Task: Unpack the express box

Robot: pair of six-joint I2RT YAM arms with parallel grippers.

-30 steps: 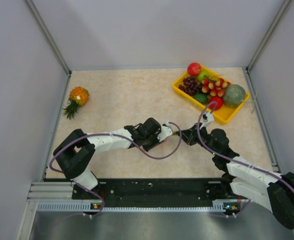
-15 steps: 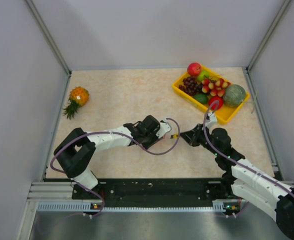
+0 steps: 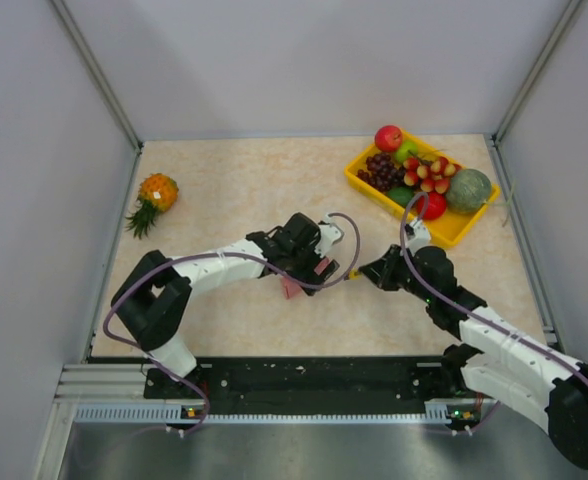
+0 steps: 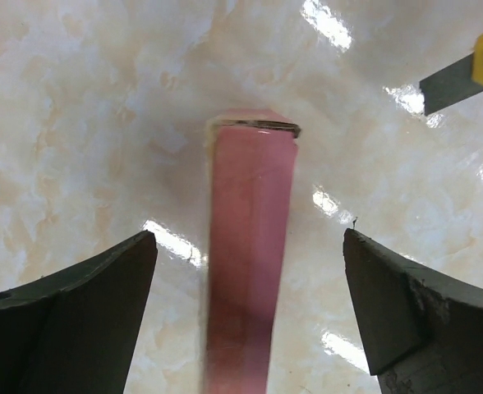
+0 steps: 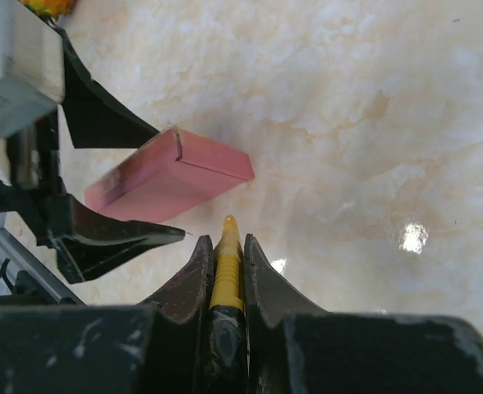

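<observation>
The express box [image 4: 250, 246], a small flat pink box, lies edge-on between the fingers of my left gripper [image 4: 248, 236], which is open wide, with bare table showing on both sides of it. Its near part is blurred. In the right wrist view the express box [image 5: 172, 176] lies slanted, its far corner on the table. From above, only a pink piece of the express box [image 3: 292, 288] shows under my left gripper [image 3: 309, 265]. My right gripper [image 5: 226, 240] is shut on a yellow utility knife [image 5: 227, 254], whose tip points at the box from a short gap away.
A yellow fruit tray [image 3: 454, 228] full of fruit stands at the back right, just behind my right arm. A pineapple [image 3: 154, 195] lies at the far left. The knife's yellow body [image 4: 471, 74] shows at the top right of the left wrist view.
My left gripper has opened and let go of the express box, which now shows below it. My right gripper drew back a little to the right with the knife.
</observation>
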